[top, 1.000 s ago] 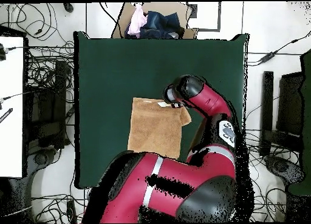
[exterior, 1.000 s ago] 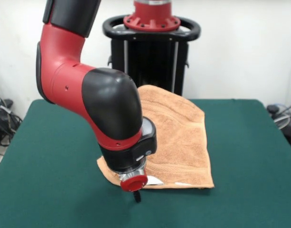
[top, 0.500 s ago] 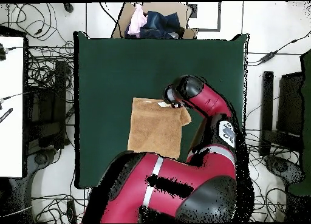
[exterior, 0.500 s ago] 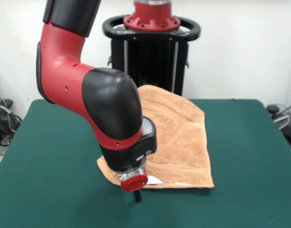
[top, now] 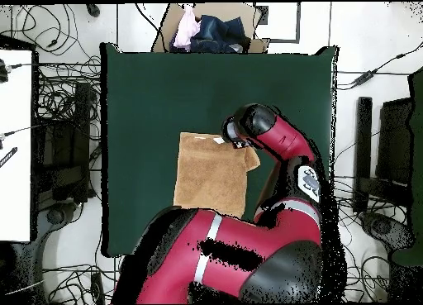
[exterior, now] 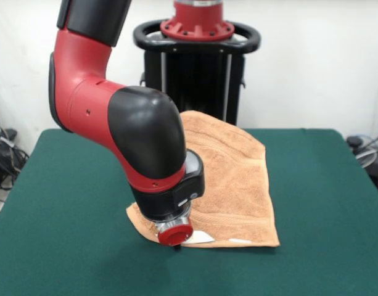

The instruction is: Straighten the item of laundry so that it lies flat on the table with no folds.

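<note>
At the same height as a second ago, the gripper [exterior: 176, 246] hovers over the towel's [exterior: 235, 179] near corner on the table [exterior: 324, 203]; its opening cannot be made out.

Robotics lab, not a home: a red and black robot arm [exterior: 133, 135] on a black pedestal [exterior: 197, 68] stands at a green-covered desk [top: 165, 95] against a bare white wall [exterior: 312, 61]. From above, the floor round the desk is strewn with tangled black cables [top: 58, 111], with dark equipment stands [top: 363, 153] to one side and a white worktop [top: 15, 145] to the other. A cardboard box [top: 211, 29] stuffed with mixed cloth sits just off the desk's far edge, like a stock of test items.
</note>
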Controlling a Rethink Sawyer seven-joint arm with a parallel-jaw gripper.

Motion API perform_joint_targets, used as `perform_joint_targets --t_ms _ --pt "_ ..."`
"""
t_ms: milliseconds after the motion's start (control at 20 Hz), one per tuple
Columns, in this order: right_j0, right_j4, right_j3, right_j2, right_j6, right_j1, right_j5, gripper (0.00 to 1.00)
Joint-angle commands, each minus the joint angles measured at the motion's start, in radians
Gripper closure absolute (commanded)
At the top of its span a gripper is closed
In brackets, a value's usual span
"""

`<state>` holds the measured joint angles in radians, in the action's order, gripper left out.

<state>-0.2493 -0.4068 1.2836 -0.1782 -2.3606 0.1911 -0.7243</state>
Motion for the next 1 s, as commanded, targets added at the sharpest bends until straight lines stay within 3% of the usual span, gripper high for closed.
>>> perform_joint_targets --t_ms 50,350,650,1000 --pt "0.043 0.031 0.128 0.125 -0.054 -0.048 0.063 1.0" --pt "0.054 0.021 0.063 0.112 -0.079 -0.062 -0.027 1.0" --pt "0.094 0.021 -0.073 0.061 -0.175 -0.086 -0.239 1.0" --pt "0.11 0.011 -0.181 0.041 -0.224 -0.11 -0.378 1.0"
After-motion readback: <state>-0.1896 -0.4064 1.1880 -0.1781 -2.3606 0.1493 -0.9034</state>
